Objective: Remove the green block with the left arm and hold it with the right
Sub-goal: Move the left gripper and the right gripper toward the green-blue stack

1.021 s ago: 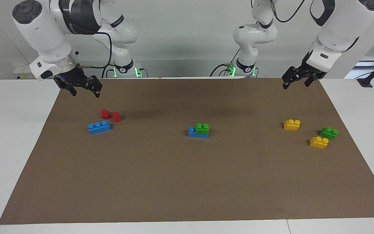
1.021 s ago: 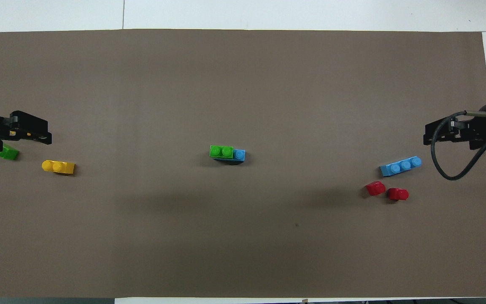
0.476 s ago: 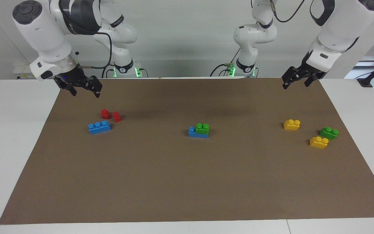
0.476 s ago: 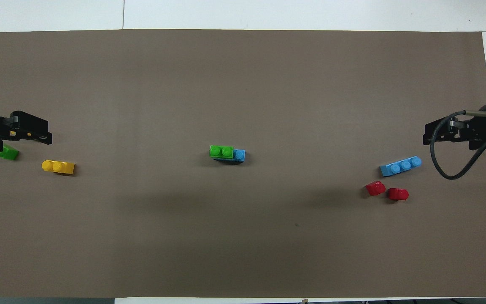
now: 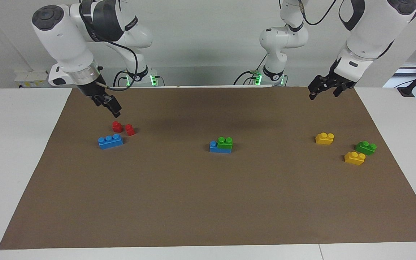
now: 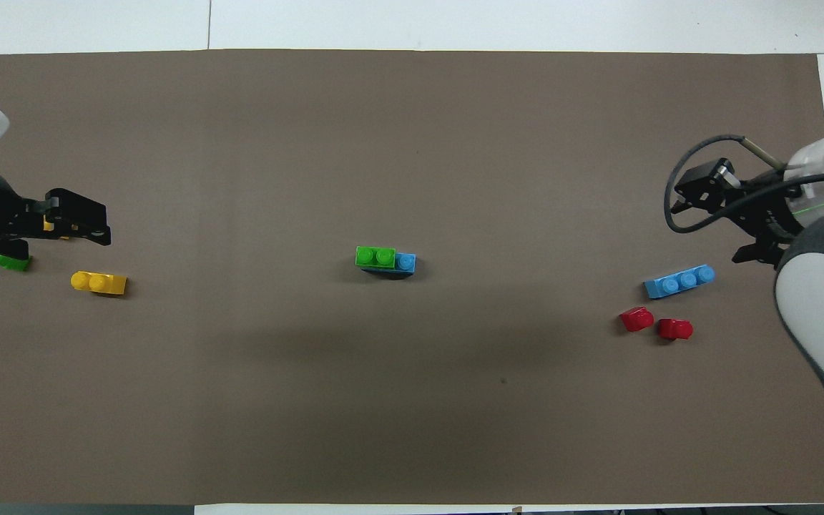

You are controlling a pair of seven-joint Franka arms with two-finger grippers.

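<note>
While the green block [image 5: 225, 142] sits untouched, right pincer [image 5: 111, 107] tilted, spread, left pincer [image 5: 324, 90] raised, spread.

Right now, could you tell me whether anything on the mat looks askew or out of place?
Nothing; the two red bricks, nearer the robots than the loose blue brick, sit upright. Every other brick sits studs up.

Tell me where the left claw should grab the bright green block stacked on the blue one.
Grip the green block by its two long side walls, coming straight down from above. It sits pressed on a blue brick with studs up, so only the upper walls are free; keep the fingertips above the seam.
</note>
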